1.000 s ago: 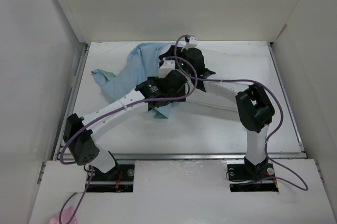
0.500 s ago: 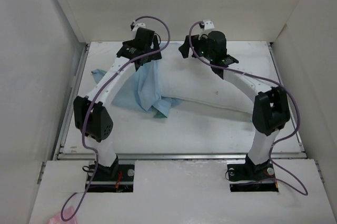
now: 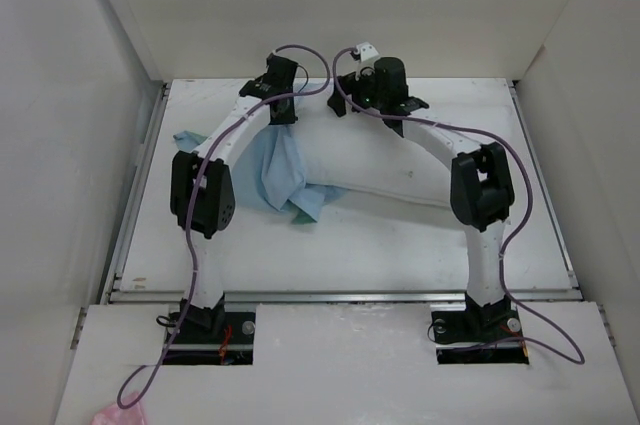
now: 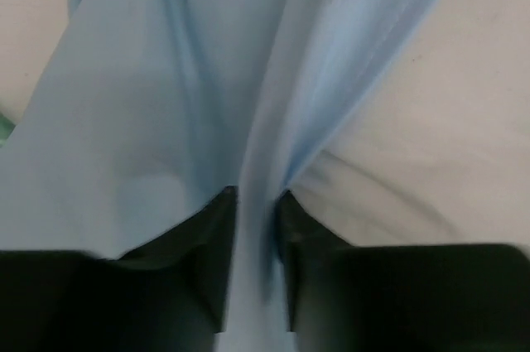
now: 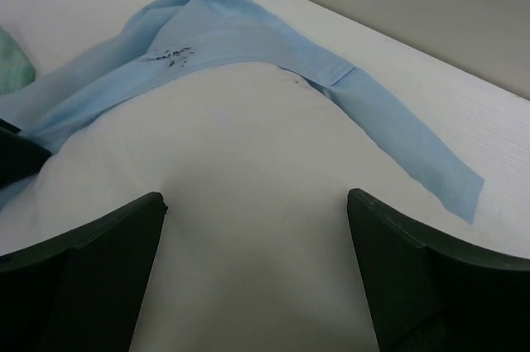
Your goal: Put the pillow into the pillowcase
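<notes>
On the white table (image 3: 400, 245) the pillow (image 3: 385, 160) lies with its long axis running from the far-left part of the top toward the right edge. Its left end sits close to the far edge, where both arms reach. The pillowcase (image 3: 282, 170) is bunched over that left end and trails toward the table's left edge — only a band of its hem crosses the pillow's crown, and most of the cushion is bare. The left gripper (image 4: 255, 196) is pinched nearly closed on a standing fold of the blue cloth. The right gripper (image 5: 255, 196) gapes wide and holds nothing, with the pillow's end directly ahead and below its jaws — so the right arm looks better placed to seize the pillow.
</notes>
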You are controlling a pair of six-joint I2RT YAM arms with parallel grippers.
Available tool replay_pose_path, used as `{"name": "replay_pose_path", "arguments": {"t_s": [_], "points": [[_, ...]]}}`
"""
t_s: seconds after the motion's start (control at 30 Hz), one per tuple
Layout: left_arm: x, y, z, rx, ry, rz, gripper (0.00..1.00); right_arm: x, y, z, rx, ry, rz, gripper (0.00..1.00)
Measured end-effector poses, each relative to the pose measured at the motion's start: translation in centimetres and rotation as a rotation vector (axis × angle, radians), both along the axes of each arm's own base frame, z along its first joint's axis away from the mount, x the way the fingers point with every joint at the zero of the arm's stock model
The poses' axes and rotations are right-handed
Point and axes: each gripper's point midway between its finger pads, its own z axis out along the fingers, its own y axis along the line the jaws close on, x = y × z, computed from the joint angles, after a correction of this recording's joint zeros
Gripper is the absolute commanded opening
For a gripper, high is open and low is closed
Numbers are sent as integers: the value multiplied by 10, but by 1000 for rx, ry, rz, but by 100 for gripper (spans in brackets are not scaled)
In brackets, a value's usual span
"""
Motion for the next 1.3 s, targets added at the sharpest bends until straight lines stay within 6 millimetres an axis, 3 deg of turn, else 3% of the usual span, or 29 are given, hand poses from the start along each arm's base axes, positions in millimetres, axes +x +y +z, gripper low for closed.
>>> {"name": "replay_pose_path", "arguments": {"t_s": [0.03,0.07,0.13,0.3,0.47,0.6,0.73,0.8,0.87,0.97,1.07,1.17,1.3], "points": [[0,1,-3,4,11,-2,0,2,2,-5,-7,-1,5,83],[5,3,-8,1,18,7,0,4,4,-9,-15,-4,11,70],[12,2,-14,5,27,0,0,6,7,-14,-26,-12,21,0],[26,-7,-7,-11,3,-17,0,-5,4,-15,-18,-33,25,0],[33,-23,37,-43,-98,-52,0,-64,-3,10,20,-108,60,0],[13,-50,85,-65,-184,-125,0,-106,21,28,46,-143,168,0],[-20,-83,133,-95,-264,-219,0,-121,54,16,53,-149,254,0],[-37,-96,146,-101,-281,-254,0,-122,67,11,66,-145,274,0],[-50,-102,148,-74,-278,-265,0,-121,77,15,129,-141,260,0],[-61,-106,138,-76,-261,-249,0,-112,73,25,249,-119,158,0],[-89,-109,118,-66,-223,-239,0,-97,59,26,378,-56,62,0],[-121,-99,96,-70,-177,-205,0,-77,35,37,492,-33,-30,0],[-145,-81,85,-155,-186,-118,0,-64,11,47,603,2,-111,0]]}}
